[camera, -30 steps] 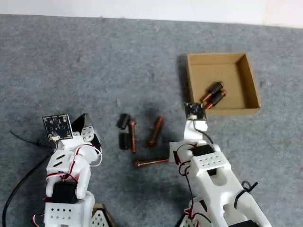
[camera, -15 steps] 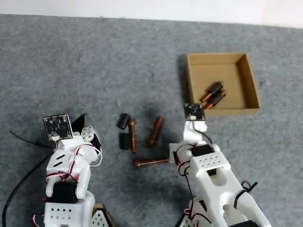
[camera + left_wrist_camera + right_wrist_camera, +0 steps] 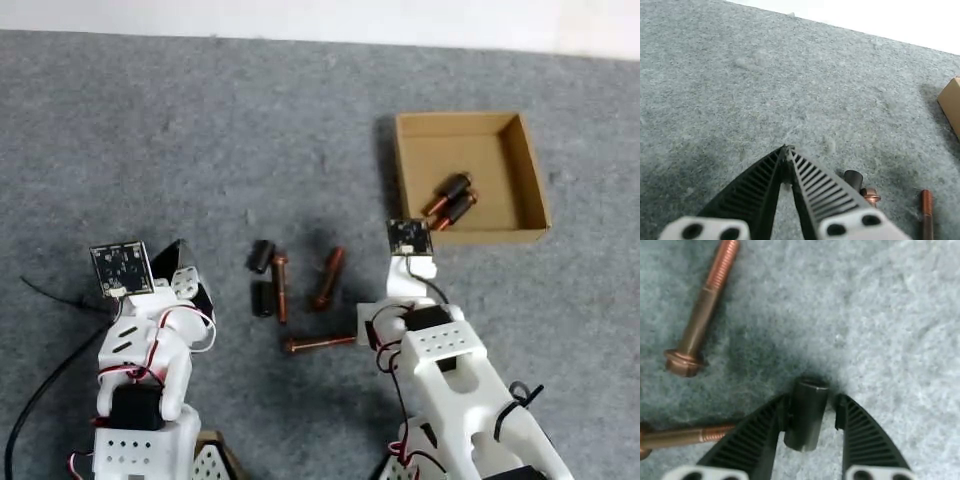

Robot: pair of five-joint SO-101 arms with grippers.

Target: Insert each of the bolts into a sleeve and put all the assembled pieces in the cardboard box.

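Observation:
A black sleeve (image 3: pixel 806 412) stands between the fingers of my right gripper (image 3: pixel 812 399). One finger touches it and a thin gap remains at the other, so the gripper is open. Two copper bolts (image 3: pixel 702 310) (image 3: pixel 685 436) lie close by it on the carpet. From above, three loose bolts (image 3: pixel 279 287) (image 3: pixel 329 277) (image 3: pixel 318 343) and two black sleeves (image 3: pixel 262 256) (image 3: pixel 262 298) lie between the arms. The cardboard box (image 3: pixel 528 170) holds two assembled pieces (image 3: pixel 450 200). My left gripper (image 3: pixel 786 149) is shut and holds nothing, off to the left of the parts (image 3: pixel 180 255).
Grey carpet covers the whole table. The right arm (image 3: pixel 440 350) stands just below the box, and the left arm (image 3: pixel 140 350) stands at the lower left. A black cable (image 3: pixel 40 390) trails beside the left arm. A box corner (image 3: pixel 952 102) shows in the left wrist view.
The right arm's wrist has edged very slightly to the left. Nothing else has moved.

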